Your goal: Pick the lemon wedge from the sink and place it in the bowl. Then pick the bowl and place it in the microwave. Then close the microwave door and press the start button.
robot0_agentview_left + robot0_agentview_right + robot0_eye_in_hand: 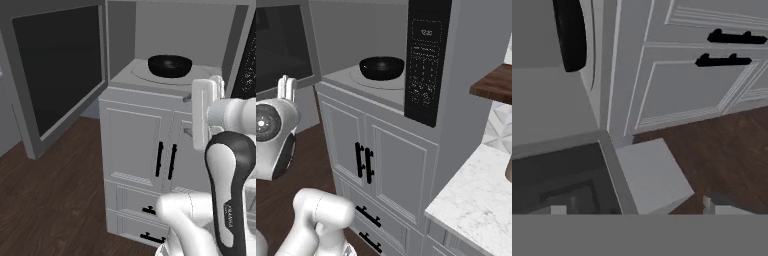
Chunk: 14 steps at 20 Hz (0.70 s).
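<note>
Grey microwave door (57, 75) swung wide | stiff, light; best pushed at outer edge | gripper (205, 112) beside microwave (381, 60), released.

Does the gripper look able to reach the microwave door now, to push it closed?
Probably yes. The microwave door stands wide open to the left, the gripper is open and holds nothing, and nothing stands between them.
</note>
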Motion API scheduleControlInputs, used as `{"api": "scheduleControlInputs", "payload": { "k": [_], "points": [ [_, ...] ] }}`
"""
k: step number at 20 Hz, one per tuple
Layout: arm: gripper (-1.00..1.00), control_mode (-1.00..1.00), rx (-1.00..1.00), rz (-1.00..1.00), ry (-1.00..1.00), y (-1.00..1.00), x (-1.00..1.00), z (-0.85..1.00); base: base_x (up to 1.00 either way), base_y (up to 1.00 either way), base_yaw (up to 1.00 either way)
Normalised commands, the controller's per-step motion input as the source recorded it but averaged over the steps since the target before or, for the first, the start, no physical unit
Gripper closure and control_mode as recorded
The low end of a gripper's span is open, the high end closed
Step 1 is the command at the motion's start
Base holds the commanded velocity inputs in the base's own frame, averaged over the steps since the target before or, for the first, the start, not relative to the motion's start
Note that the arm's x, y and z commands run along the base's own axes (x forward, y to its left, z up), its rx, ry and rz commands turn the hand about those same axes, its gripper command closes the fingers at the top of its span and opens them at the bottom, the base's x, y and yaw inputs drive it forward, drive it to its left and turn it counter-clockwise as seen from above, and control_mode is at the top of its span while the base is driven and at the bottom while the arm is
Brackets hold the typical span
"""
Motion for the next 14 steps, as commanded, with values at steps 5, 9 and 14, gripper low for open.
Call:
{"api": "scheduleControlInputs", "payload": {
  "k": [5,9,14],
  "points": [
    [-1.00,-1.00,0.00,0.00,-0.29,0.93,-0.75,0.05,0.00,0.00,0.00],
    [-1.00,-1.00,0.00,0.00,-0.30,0.99,-0.88,0.05,0.00,0.00,0.00],
    [-1.00,-1.00,0.00,0.00,-0.24,1.00,-0.72,0.00,0.00,0.00,0.00]
  ]
}}
